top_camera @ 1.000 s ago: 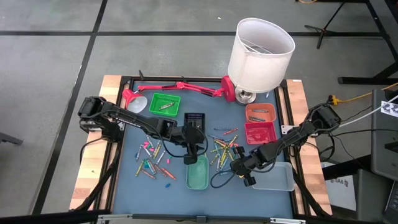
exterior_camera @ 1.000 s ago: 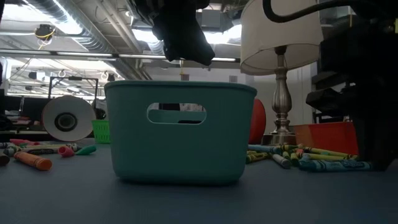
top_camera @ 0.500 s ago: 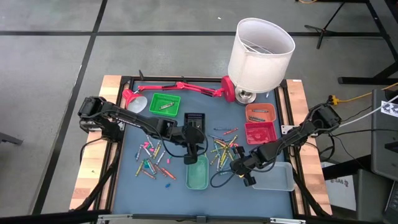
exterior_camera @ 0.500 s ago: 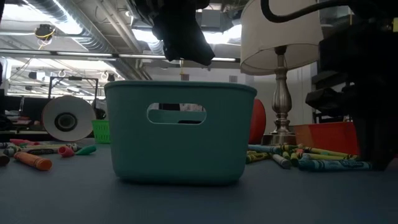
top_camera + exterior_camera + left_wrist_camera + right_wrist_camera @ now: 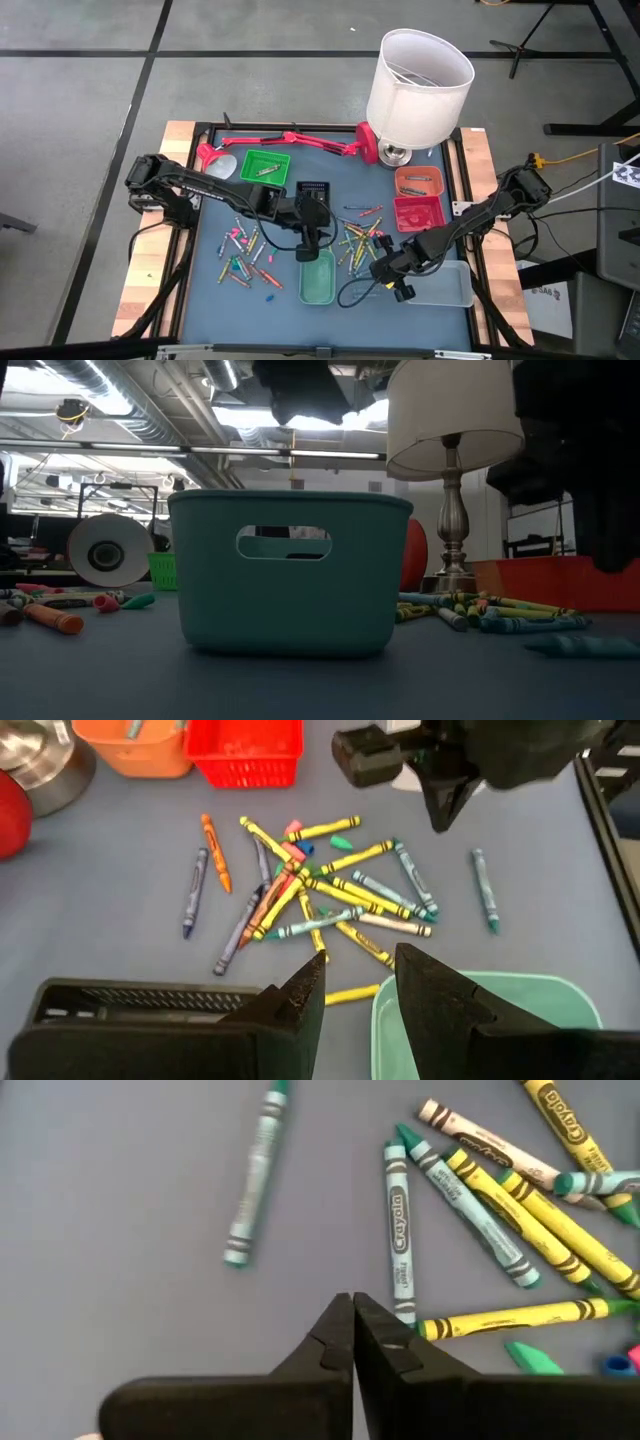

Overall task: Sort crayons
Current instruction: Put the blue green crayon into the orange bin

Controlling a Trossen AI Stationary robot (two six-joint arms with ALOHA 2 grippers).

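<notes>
Gone up off the bench since a second ago, as the low view has it, and left behind a lone teal crayon lying flat on bare blue surface, apart from the main heap of crayons. Looks, by that, like a pick that slipped or a nudge to pull one stick free for an easier grab; cannot tell which. Shows paper-wrapped wax sticks, mostly yellow and teal-green with some orange, blue and pink, criss-crossed and overlapping between the teal tray and the red tray. Shows a second loose scatter on the teal tray's far side, pinks and greens among it. Finds the right end effector pinched fully together with nothing between its fingers, hanging just above the bench between the stray crayon and the heap. Finds the left end effector parted to a narrow gap and empty, hovering by the teal tray's rim with a yellow crayon just beyond, probably placed for a drop or the next pick.
</notes>
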